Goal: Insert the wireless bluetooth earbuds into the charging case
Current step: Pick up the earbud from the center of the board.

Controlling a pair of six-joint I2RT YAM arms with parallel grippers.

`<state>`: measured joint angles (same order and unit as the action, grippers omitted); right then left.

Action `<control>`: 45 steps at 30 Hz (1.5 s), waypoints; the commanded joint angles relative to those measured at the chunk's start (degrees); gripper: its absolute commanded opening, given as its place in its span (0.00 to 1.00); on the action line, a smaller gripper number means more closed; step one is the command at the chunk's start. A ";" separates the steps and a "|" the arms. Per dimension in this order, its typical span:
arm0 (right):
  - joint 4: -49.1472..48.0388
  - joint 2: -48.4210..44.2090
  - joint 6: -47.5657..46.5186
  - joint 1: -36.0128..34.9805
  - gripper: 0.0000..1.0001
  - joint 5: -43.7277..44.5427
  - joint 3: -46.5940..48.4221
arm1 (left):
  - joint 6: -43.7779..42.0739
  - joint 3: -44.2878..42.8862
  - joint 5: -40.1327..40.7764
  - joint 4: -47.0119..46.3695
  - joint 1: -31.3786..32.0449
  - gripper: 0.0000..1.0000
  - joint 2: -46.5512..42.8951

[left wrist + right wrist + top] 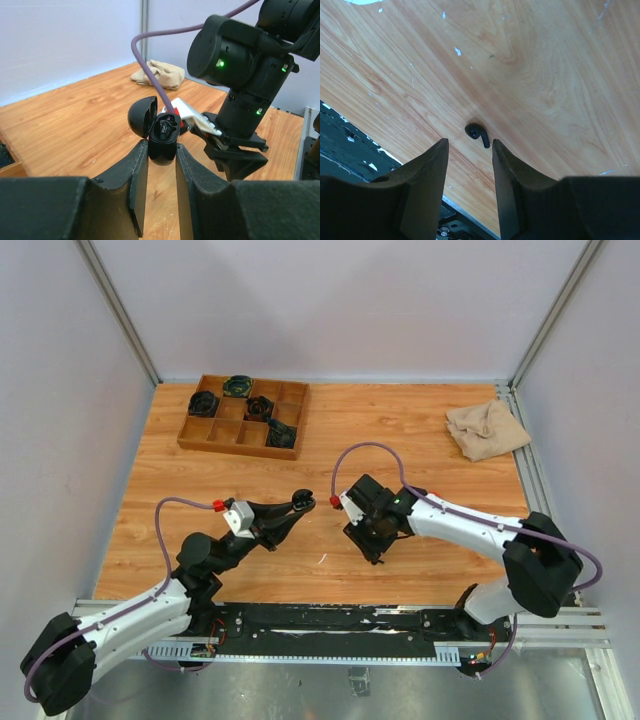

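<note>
Top view: right pincer [469,144] hides earbud [478,134].

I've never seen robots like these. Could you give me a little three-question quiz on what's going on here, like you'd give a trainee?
1. The left gripper clamps the black rounded plastic charging case. Its lid is: A open, B shut, C missing.
2. True or false: the right gripper holds the small black plastic earbud up off the wooden table.
3. Fill in: the crumpled beige cloth lies near the table's far ____ corner.
Key: 1 A. 2 False; it lies on the table below the open jaws. 3 Right.
</note>
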<state>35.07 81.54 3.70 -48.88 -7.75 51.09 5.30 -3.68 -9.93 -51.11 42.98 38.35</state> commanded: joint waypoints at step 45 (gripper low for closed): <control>3.93 4.79 0.85 -7.42 0.16 14.28 9.10 | -0.60 1.42 4.45 1.76 0.26 0.00 -6.59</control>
<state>41.12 90.26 3.38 -54.61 4.36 59.22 5.15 -2.76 -5.67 -48.07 42.98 32.77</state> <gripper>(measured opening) 0.225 0.296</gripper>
